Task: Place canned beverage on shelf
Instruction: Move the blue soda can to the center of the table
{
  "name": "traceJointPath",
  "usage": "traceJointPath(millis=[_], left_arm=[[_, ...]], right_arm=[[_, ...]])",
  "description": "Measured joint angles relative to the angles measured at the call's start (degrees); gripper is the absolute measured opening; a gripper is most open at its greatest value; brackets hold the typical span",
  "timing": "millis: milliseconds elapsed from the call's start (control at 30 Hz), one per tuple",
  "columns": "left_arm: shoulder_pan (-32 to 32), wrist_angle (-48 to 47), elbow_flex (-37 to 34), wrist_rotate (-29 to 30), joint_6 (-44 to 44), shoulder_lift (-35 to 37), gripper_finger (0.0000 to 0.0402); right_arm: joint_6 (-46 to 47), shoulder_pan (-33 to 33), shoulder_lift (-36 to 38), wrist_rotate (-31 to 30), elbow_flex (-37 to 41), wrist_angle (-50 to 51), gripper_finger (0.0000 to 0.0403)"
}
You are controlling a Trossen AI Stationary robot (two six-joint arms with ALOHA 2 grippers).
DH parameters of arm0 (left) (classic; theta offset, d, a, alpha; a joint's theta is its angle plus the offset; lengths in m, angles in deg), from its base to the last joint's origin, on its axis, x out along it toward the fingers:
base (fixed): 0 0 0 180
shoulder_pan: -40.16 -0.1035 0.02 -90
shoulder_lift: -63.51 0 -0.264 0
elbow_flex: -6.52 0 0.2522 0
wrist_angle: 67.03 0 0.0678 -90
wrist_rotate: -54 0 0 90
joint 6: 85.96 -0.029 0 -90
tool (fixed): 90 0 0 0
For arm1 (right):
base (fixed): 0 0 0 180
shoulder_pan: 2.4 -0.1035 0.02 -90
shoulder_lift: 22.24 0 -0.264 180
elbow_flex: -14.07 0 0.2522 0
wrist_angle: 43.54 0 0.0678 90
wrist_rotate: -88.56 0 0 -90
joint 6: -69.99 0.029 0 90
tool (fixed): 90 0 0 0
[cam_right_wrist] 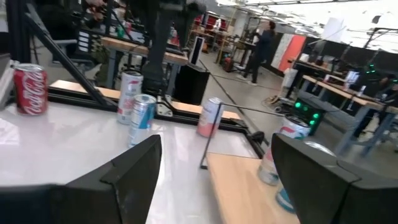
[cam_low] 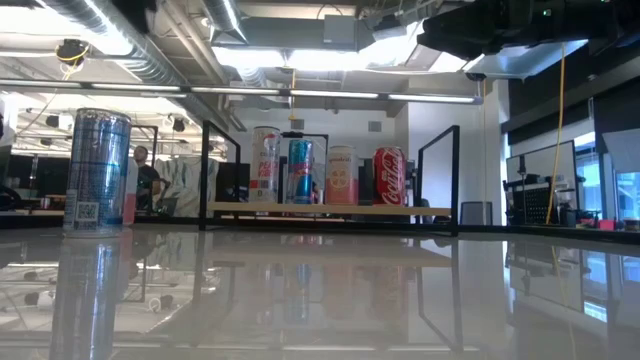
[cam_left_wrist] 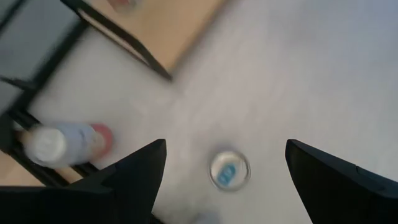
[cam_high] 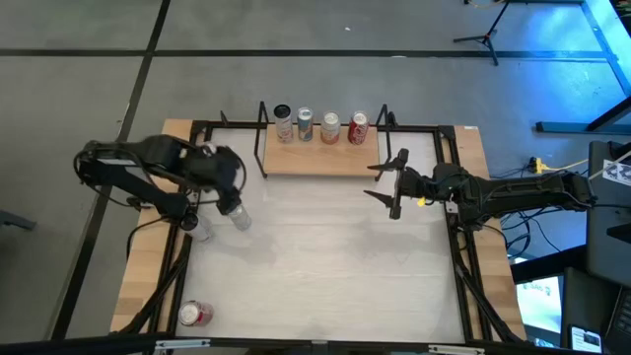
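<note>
Left gripper hangs over the left part of the table, fingers spread wide, nothing between them. In the left wrist view I look down past both fingers at a can top standing on the white surface directly below, in the gap but untouched. From above I see two pale cans just beside that gripper, toward the table's left edge; I can't separate them cleanly there. The low view shows one tall blue-silver can upright on the table.

Right gripper sits near the shelf's right end, just in front of it, pointing left. Fingers wide, empty. Its wrist view looks across the table at the cans on the far side.

Shelf is at the table's back edge, centred. Four cans stand on it in a row along its back: a white one, a blue-and-silver one, a pink one and a red cola can at the right end. All upright, close together, apart from both grippers.

One more red can stands on the white surface at the table's front-left corner, well apart from everything.
</note>
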Motion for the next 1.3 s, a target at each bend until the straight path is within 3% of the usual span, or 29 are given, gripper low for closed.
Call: traceJointPath(millis=[300, 500, 767, 1300], left_arm=[[0.34, 5.49, -14.19, -9.45, -1.3, -0.03, 0.0319], [2.14, 9.47, -20.12, -10.18, -4.38, -0.02, 0.0319], [2.47, 10.0, -22.31, -5.77, -5.0, 0.0, 0.0319], [2.47, 11.11, -22.32, -5.88, -6.32, 0.0, 0.0319]], right_arm=[[1.41, 0.0, 0.0, 0.01, 0.0, 1.17, 0.0301], [1.28, 0.0, 0.0, 0.01, 0.0, 1.19, 0.0301], [1.24, 0.0, 0.0, 0.01, 0.0, 1.21, 0.0301], [1.21, 0.0, -0.01, 0.01, 0.0, 1.26, 0.0301]])
